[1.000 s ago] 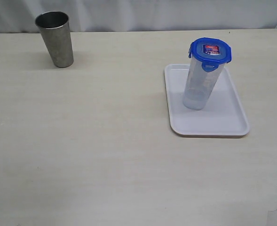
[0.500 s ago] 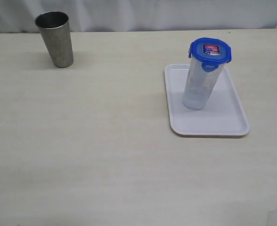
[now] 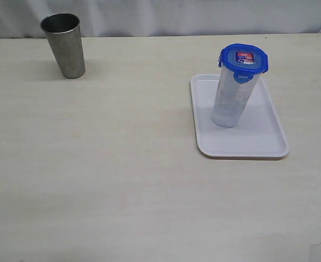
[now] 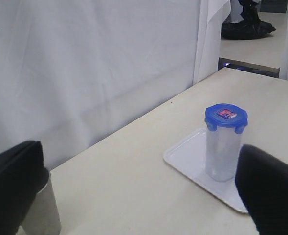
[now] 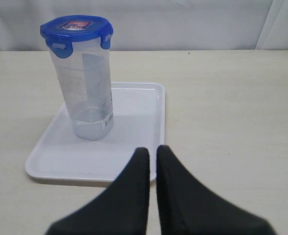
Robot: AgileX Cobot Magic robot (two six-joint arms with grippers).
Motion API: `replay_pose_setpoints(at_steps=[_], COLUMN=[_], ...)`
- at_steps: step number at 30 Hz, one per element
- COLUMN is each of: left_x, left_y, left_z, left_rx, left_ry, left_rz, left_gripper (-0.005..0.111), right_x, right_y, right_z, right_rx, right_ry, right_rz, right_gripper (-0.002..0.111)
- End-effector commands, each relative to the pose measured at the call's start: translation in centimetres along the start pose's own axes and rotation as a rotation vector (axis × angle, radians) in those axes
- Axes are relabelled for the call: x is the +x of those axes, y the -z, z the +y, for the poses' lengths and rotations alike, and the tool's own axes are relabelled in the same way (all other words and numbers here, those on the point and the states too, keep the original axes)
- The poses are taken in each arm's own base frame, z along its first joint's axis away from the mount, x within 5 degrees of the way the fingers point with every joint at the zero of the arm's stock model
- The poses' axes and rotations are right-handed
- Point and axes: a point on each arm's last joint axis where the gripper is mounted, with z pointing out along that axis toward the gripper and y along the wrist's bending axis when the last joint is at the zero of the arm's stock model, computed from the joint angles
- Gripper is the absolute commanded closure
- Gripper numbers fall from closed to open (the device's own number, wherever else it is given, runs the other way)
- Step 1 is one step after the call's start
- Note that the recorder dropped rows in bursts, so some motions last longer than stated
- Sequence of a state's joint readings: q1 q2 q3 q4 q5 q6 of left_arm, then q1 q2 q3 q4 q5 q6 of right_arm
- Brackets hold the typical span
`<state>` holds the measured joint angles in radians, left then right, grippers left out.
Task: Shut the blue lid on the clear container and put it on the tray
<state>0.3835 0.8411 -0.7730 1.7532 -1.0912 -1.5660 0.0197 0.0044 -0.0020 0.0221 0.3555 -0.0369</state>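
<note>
The left pincer (image 4: 139, 164) gapes wide high over the desk, away from the steel cup (image 3: 65, 46), while ahead of the shut, empty right pincer (image 5: 151, 152) the clear container (image 3: 229, 101), blue lid (image 3: 244, 58) on, stands upright on the tray (image 3: 269, 143) on the pale desk (image 3: 122, 174) before white curtains, probably light, stiff and slick, best gripped mid-wall.

It looks like a lab test station: a plain pale counter (image 3: 122, 180) closed off behind by hanging white sheets (image 4: 85, 63).
</note>
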Motion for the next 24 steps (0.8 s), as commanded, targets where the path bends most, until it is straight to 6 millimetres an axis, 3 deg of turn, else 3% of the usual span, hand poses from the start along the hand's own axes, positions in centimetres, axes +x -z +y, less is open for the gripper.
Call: replay_pose_setpoints(at_steps=[1, 7, 11, 15, 24], left_x=[0.0, 0.4, -1.7, -2.6, 0.1], left_y=[0.0, -0.5, 0.3, 3.1, 5.9], left_z=[0.0, 1.5, 2.1, 3.2, 3.7], left_rx=[-0.001, -0.082, -0.073, -0.085, -0.069], left_ry=[0.011, 0.078, 0.423, 0.705, 1.189], left_rz=[-0.007, -0.034, -0.505, -0.974, -1.499], left_gripper=[0.002, 0.002, 0.002, 0.002, 0.002], right_x=[0.0, 0.0, 0.0, 0.0, 0.0], right_y=[0.0, 0.0, 0.0, 0.0, 0.0], right_z=[0.0, 0.0, 0.0, 0.0, 0.0], right_rx=[0.007, 0.007, 0.007, 0.007, 0.007], right_ry=[0.002, 0.002, 0.002, 0.002, 0.002], right_rz=[-0.013, -0.013, -0.013, -0.013, -0.013], right_gripper=[0.103, 0.103, 0.103, 0.103, 0.103])
